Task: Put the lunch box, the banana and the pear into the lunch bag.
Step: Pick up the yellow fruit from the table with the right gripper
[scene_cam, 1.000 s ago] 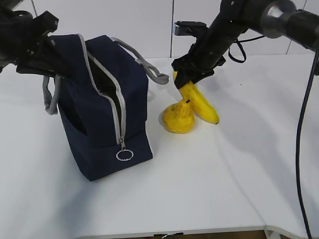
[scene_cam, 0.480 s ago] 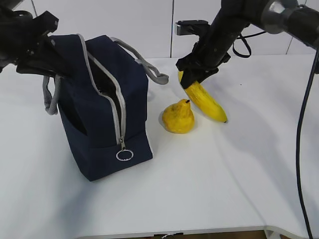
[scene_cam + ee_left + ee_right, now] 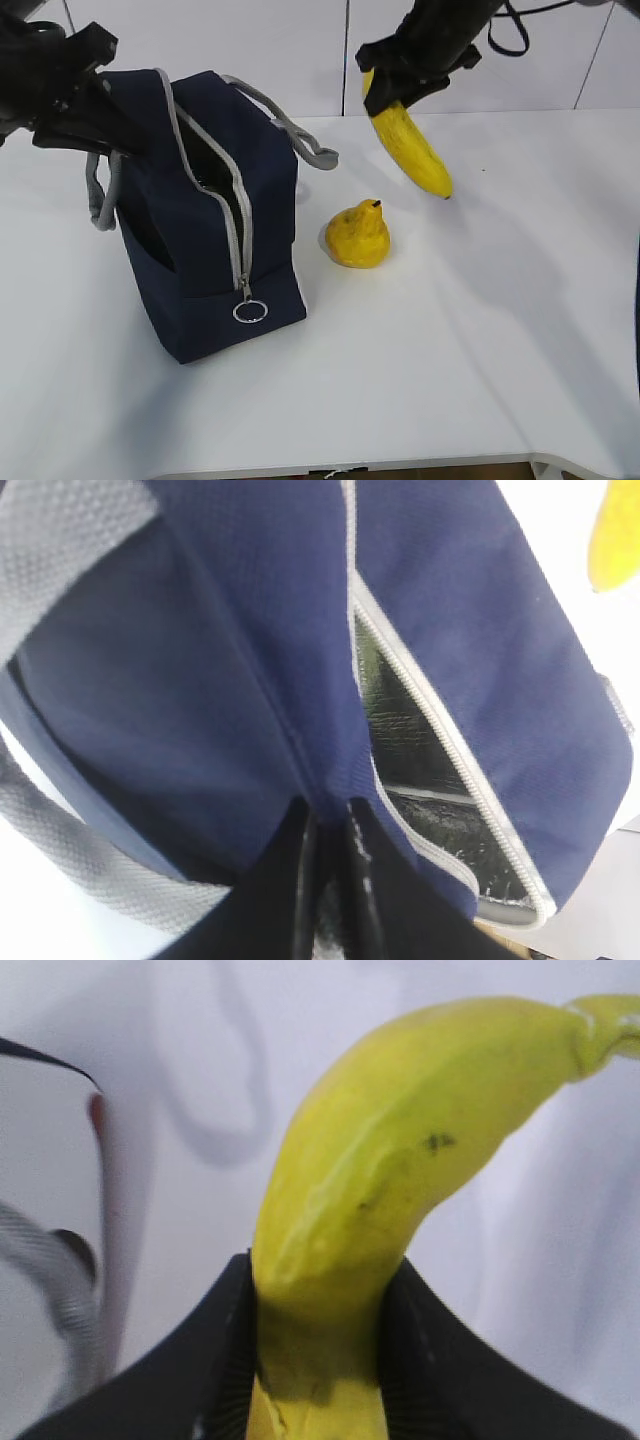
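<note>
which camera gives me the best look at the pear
The exterior view: the whole pear sits on the white table with its stem showing, right of the lunch bag. The left wrist view catches only a blurred yellow patch at its top right edge, unidentifiable. The right wrist view shows none of it.

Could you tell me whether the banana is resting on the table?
No, the banana hangs clear above the table, gripped by the right gripper.

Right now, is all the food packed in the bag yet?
Not yet. The lunch bag stands unzipped, with the left gripper pinching its fabric. The right gripper holds the banana in the air, beside the bag. The pear sits on the table, waiting. I can't see the lunch box, so I can't tell if it's inside.
</note>
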